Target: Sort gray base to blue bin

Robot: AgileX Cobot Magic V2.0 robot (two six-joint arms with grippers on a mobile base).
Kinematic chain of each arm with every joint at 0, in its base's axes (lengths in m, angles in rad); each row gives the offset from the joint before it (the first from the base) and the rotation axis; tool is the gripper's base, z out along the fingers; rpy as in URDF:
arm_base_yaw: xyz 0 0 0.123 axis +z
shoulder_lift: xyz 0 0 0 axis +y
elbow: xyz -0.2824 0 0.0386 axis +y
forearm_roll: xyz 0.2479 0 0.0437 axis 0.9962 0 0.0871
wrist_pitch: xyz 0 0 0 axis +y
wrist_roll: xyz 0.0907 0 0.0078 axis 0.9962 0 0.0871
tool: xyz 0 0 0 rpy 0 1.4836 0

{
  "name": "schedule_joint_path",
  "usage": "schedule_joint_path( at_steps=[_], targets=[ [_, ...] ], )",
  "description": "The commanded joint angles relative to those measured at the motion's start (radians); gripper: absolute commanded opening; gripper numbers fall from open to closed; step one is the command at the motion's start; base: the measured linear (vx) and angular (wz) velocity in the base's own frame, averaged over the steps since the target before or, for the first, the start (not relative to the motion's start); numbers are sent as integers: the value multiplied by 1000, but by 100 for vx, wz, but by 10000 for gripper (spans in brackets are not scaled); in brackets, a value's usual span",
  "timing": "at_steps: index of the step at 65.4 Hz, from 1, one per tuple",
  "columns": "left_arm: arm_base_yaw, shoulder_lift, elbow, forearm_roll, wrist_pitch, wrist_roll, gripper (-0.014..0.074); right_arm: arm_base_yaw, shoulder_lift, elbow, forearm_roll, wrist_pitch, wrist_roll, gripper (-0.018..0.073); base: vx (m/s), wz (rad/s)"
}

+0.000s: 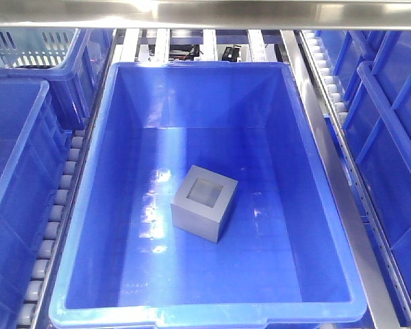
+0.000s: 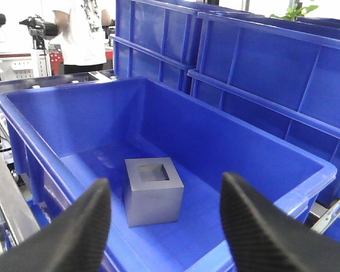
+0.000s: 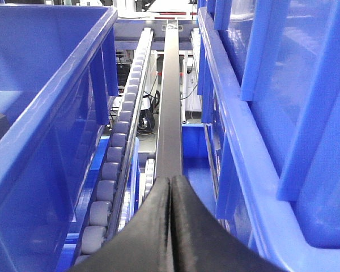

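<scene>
The gray base rests on the floor of the blue bin, recess facing up. From the left wrist view the same gray base sits inside the blue bin, ahead of and below my left gripper, which is open and empty, its black fingertips spread wide near the bin's near rim. My right gripper is shut with nothing in it, hovering over the gap between two bins beside a roller track. Neither gripper shows in the front view.
More blue bins stand at the left and right. A pale-blue lattice basket sits at the back left. Roller conveyor rails and a metal rail flank the middle bin. A person stands in the background.
</scene>
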Motion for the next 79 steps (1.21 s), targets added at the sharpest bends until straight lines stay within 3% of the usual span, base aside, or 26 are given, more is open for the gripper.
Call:
schedule_joint_path(
  at_steps=[1,17,62,68,79],
  targets=[
    [-7,12,-19,-6,-72,4,333,-5,-12,14,-6,-74,-5,-9,0,0],
    [-7,12,-19,-6,-60,4,-8,-5,-12,14,-6,-74,-5,-9,0,0],
    [-2,12,-17,18,-82,4,-7,-5,-12,14,-6,-74,-5,-9,0,0],
    [55,12,-7,47,-94,4,-7,-5,-12,14,-6,-74,-5,-9,0,0],
    [253,12,95,109,-208,4,-7,-5,-12,14,-6,-74,-5,-9,0,0]
  ],
)
